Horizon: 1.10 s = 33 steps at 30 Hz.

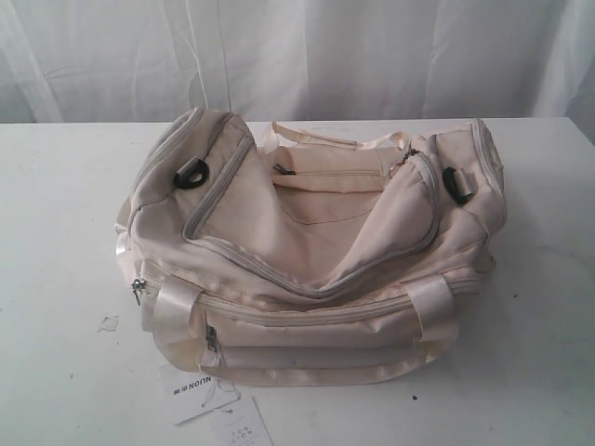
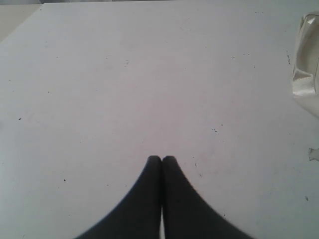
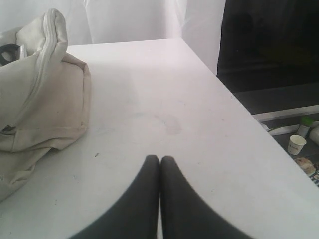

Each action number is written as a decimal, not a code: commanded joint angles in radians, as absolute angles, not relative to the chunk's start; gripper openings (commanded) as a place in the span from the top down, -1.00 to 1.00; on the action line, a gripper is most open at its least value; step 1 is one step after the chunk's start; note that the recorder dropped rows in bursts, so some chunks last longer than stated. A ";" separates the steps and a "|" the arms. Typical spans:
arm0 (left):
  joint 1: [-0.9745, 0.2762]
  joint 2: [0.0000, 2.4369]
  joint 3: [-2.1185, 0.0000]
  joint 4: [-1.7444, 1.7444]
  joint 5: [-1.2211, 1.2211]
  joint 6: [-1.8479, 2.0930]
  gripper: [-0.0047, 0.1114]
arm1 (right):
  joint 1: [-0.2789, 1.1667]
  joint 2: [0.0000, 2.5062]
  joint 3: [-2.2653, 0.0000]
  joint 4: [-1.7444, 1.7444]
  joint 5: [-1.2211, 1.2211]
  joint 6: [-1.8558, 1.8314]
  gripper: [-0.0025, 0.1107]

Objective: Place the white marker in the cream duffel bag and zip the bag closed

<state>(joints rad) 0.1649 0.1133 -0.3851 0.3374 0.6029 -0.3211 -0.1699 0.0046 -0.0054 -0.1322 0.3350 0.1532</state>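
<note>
The cream duffel bag lies in the middle of the white table, its grey top zipper running round the top panel and looking shut. The white marker is not visible in any view. Neither arm shows in the exterior view. My left gripper is shut, fingertips together over bare table, with a corner of the bag off to one side. My right gripper is also shut with nothing in it, over bare table beside the bag's end.
Paper tags lie at the bag's near left corner, and a small scrap sits on the table to the left. A white curtain hangs behind the table. Beyond the table edge are a dark floor and a paper cup.
</note>
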 commanded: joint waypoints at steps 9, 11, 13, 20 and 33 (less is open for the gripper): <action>0.169 0.106 -0.380 0.341 0.603 -0.316 0.92 | -0.180 0.000 0.000 -0.128 0.335 0.159 0.96; 0.169 0.106 -0.363 0.335 0.577 -0.316 0.92 | -0.180 0.000 0.000 -0.128 0.335 0.159 0.96; 0.167 0.106 -0.299 0.295 0.383 -0.276 0.92 | -0.180 0.000 0.000 -0.128 0.335 0.159 0.96; 0.167 0.106 0.000 0.291 -0.160 -0.414 0.92 | -0.180 0.000 0.000 -0.128 0.335 0.159 0.96; 0.167 0.106 0.000 0.171 0.254 -0.488 0.92 | -0.180 0.000 0.000 -0.128 0.335 0.159 0.96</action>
